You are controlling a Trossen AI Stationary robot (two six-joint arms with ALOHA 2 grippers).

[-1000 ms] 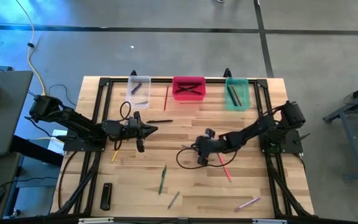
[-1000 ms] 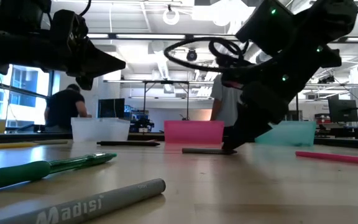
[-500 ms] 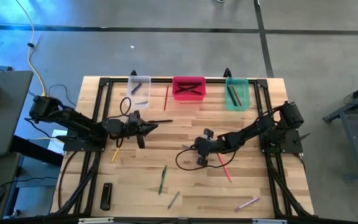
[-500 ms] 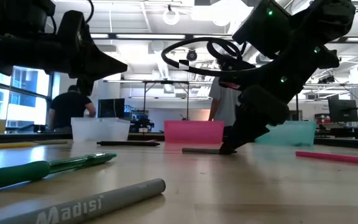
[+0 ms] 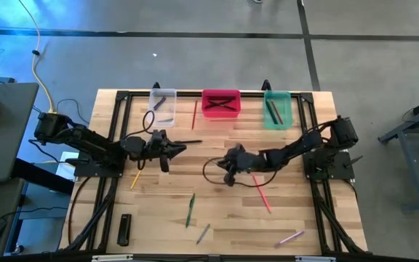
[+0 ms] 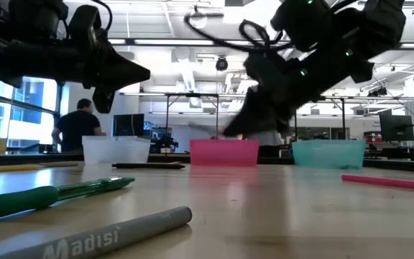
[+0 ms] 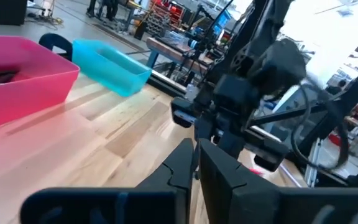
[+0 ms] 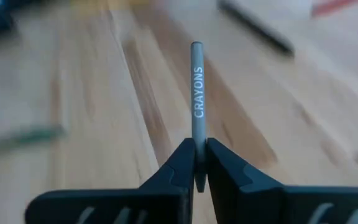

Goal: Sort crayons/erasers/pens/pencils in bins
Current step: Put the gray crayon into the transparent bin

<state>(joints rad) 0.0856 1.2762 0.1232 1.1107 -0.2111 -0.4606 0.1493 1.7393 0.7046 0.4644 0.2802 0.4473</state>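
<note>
Table (image 5: 289,211): pale wood slats, dark frame along the edges.
Left arm: reaches in from the left side; left gripper (image 5: 182,149) hangs above the boards, jaws pressed together on nothing.
Right arm: reaches in from the right side; right gripper (image 8: 197,163) over mid-table, lifted off the surface, jaws clamped on a grey crayon (image 8: 196,87).
Bins: clear bin (image 5: 161,104), pink bin (image 5: 220,102) and green bin (image 5: 277,109) in a row along the far edge.
Loose sticks: red pencil (image 5: 261,193) just beside the right gripper; green pen (image 5: 190,209), grey marker (image 5: 203,233) and pink stick (image 5: 291,237) nearer the front.
Crayon: sticks out forward from the clamped fingertips, printed "CRAYONS".
</note>
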